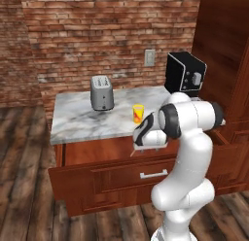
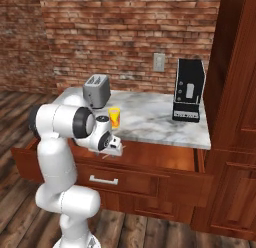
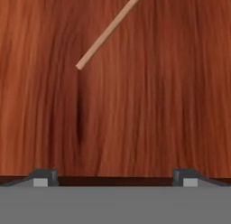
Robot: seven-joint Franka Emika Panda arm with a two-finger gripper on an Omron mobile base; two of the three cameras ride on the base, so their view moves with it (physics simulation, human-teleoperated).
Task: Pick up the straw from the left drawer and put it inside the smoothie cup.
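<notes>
The gripper (image 3: 115, 178) hangs over the pulled-out left drawer (image 1: 97, 179), pointing down at its wooden floor, with its two dark fingertips (image 3: 43, 177) set wide apart and nothing between them. The straw (image 3: 108, 31) lies flat on the drawer floor ahead of the fingertips in the hand view, running diagonally from a near end a little left of the gripper's midline up and away to the right, clear of both tips.

No writing or brand can be read anywhere; the markings, such as the red-orange patch on the side of the smoothie cup (image 1: 138, 112), are too small to make out as lettering.

The smoothie cup stands upright on the marble counter (image 1: 78, 121), just beyond and above the gripper, near the counter's front edge. The toaster (image 1: 102, 93) sits further back, off to the gripper's left, and a black appliance (image 2: 189, 90) stands at the back right by the tall cabinet (image 2: 235, 117).

The hand view gives the straw plainly (the base views show at most a thin pale sliver by the hand). The right base view shows the open drawer's interior floor (image 2: 160, 157) to the right of the gripper, and the left base view shows the silver handle (image 1: 153, 174) on the drawer front below the hand.
</notes>
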